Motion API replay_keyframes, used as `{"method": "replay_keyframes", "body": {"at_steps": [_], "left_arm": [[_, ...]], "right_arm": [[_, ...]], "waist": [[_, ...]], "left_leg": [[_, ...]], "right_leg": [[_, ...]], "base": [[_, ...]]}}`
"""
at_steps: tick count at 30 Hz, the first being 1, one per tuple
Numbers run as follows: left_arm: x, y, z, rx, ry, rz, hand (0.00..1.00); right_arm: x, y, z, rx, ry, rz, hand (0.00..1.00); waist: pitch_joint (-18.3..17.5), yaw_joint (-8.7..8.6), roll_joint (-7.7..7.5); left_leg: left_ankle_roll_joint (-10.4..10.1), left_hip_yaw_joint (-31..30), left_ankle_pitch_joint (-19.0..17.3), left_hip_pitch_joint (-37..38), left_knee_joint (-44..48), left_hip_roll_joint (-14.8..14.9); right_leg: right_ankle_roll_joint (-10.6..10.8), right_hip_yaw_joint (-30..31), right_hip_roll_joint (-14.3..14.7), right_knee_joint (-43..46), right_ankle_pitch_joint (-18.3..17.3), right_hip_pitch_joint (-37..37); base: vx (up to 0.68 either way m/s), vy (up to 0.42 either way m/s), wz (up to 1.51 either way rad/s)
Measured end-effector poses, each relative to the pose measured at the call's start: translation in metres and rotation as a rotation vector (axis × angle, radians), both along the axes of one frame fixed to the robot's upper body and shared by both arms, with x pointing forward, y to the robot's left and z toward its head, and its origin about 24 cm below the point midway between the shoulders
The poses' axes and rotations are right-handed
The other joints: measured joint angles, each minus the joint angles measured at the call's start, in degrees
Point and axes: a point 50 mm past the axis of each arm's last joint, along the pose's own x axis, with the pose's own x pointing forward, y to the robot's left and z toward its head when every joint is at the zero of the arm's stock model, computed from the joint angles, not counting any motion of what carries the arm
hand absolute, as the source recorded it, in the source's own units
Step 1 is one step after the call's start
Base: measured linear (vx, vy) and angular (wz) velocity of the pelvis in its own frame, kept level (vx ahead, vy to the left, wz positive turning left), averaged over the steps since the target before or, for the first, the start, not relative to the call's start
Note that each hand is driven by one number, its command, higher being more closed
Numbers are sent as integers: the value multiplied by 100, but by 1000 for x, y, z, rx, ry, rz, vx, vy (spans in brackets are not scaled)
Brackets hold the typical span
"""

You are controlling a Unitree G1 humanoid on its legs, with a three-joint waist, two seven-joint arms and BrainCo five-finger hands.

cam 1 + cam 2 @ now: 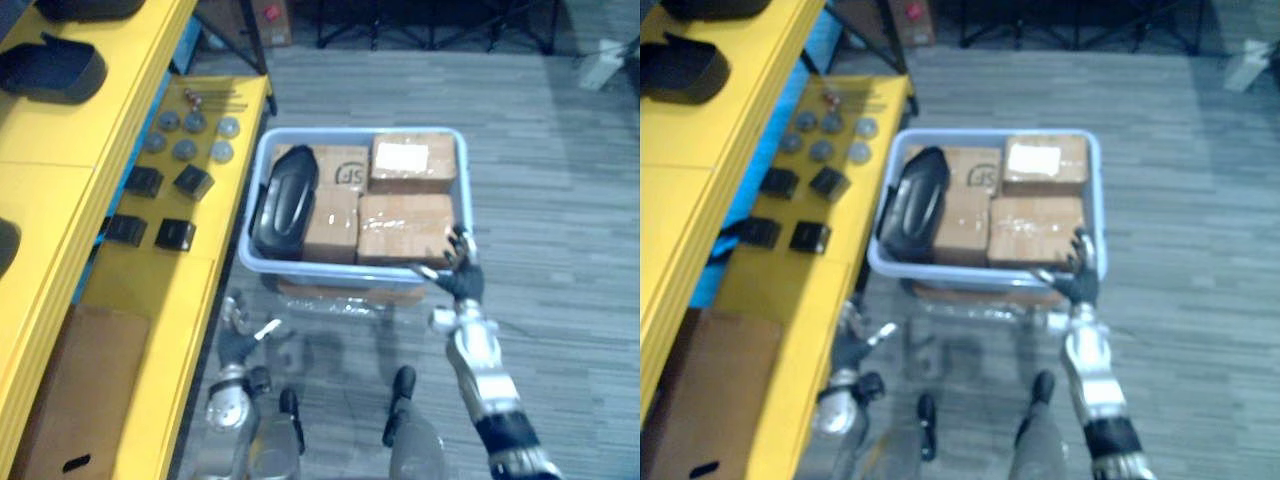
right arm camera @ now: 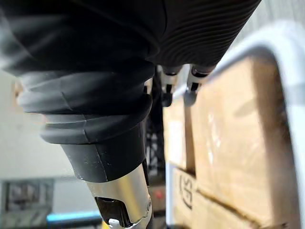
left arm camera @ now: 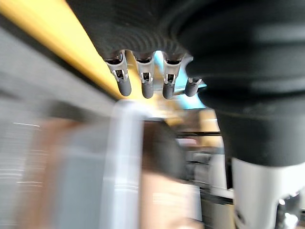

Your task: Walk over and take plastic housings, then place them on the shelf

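Hanging low beside the yellow shelf at left: left hand, fingers loose and straight, empty. Lying along the left wall of the blue-grey bin mid-scene: black plastic housing, next to cardboard boxes. Reaching at the bin's near right corner: right hand, fingers splayed, empty.
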Motion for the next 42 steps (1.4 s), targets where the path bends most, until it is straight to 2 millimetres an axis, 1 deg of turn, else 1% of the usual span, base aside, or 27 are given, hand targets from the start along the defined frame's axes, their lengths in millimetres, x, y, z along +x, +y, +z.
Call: {"method": "replay_keyframes", "body": {"at_steps": [1,3,5,6,8,9,11,12,13,15,18,21,22,23,25,27,29,33,36,39,42], "left_arm": [[-5,0,-9,4,46,-1,0],[-11,-1,-19,9,101,-12,0],[-20,-1,-34,17,174,-17,0],[-19,-1,-34,17,170,-16,0],[-16,4,-33,18,142,8,0],[-17,7,-34,13,144,24,0],[-26,16,-43,17,183,55,0],[-26,19,-43,-24,173,93,0],[-25,19,-42,-31,159,96,0],[-23,16,-41,-44,143,91,0],[-24,17,-42,-87,135,103,0],[-24,15,-43,-110,126,100,0],[-22,14,-43,-113,121,86,0],[-21,11,-44,-134,120,75,0],[-19,8,-44,-145,116,66,0],[-19,7,-44,-163,115,71,0],[-18,5,-44,-171,109,66,0],[-18,3,-44,-175,107,41,0],[-17,1,-43,-180,101,27,0],[-17,1,-43,-184,100,19,0],[-18,-1,-44,-200,104,25,0]], "right_arm": [[11,1,14,-8,-27,-26,0],[24,2,33,-26,-58,-47,0],[40,6,56,-50,-89,-82,0],[44,5,60,-53,-89,-96,0],[53,5,73,-57,-95,-126,0],[54,5,76,-57,-100,-128,0],[58,4,87,-65,-117,-138,0],[61,-3,98,-81,-129,-169,0],[63,-7,101,-89,-122,-188,0],[67,-17,107,-109,-98,-239,0],[70,-23,108,-111,-69,-292,0],[70,-37,105,-127,-27,-347,0],[70,-41,106,-141,-18,-363,0],[71,-47,111,-172,-11,-381,0],[72,-52,116,-185,2,-397,0],[73,-55,117,-190,19,-403,0],[73,-62,117,-208,54,-395,0],[75,-62,124,-262,60,-365,0],[74,-70,127,-275,51,-381,0],[73,-71,128,-307,47,-389,0],[71,-72,131,-325,21,-438,0]], "waist": [[104,89,17],[255,232,53],[418,285,127],[450,334,146],[575,503,212],[605,522,225],[621,531,245],[700,549,283],[732,580,289],[762,663,326],[768,667,341],[813,686,435],[836,691,483],[874,690,567],[908,693,651],[906,736,662],[906,827,696],[888,836,723],[881,846,734],[879,858,737],[862,880,762]], "left_leg": [[9,-77,6,-75,47,-46],[10,-154,6,-163,122,-105],[68,-341,46,-348,173,-236],[82,-363,56,-374,176,-257],[88,-398,58,-456,239,-315],[89,-417,57,-478,256,-321],[89,-508,57,-648,321,-347],[93,-593,60,-741,370,-359],[96,-607,62,-748,370,-365],[101,-627,65,-774,370,-378],[111,-650,74,-850,377,-394],[113,-680,74,-860,383,-427],[113,-694,74,-877,397,-434],[114,-735,74,-935,444,-443],[120,-805,79,-999,477,-451],[123,-805,84,-1034,476,-452],[125,-813,86,-1039,474,-456],[130,-861,117,-1116,464,-475],[126,-951,155,-1175,440,-495],[126,-951,189,-1173,391,-505],[118,-955,216,-1172,350,-502]], "right_leg": [[22,-61,-50,0,15,0],[51,-92,-108,0,40,-4],[82,-267,-238,1,61,-12],[87,-313,-262,1,68,-12],[108,-354,-313,2,86,-27],[112,-363,-320,2,89,-32],[118,-433,-339,12,92,-121],[120,-526,-350,19,94,-123],[120,-535,-355,19,94,-124],[121,-551,-367,22,94,-138],[121,-574,-386,39,94,-199],[121,-621,-427,70,94,-193],[121,-638,-434,80,93,-193],[121,-677,-439,82,93,-201],[121,-725,-438,84,93,-215],[122,-726,-438,84,93,-258],[122,-731,-442,88,92,-260],[123,-793,-458,87,92,-300],[123,-882,-466,84,91,-306],[123,-886,-476,77,91,-316],[123,-900,-474,61,91,-325]], "base": [[-36,45,36],[-38,48,28],[-45,58,46],[-39,48,34],[-33,32,15],[-23,20,15],[-10,12,22],[-8,11,22],[-12,10,18],[0,5,5],[18,8,5],[9,15,6],[-13,11,9],[-21,9,11],[-32,4,13],[-15,0,3],[0,0,0],[5,1,7],[3,-1,13],[-1,0,2],[0,0,0]]}}
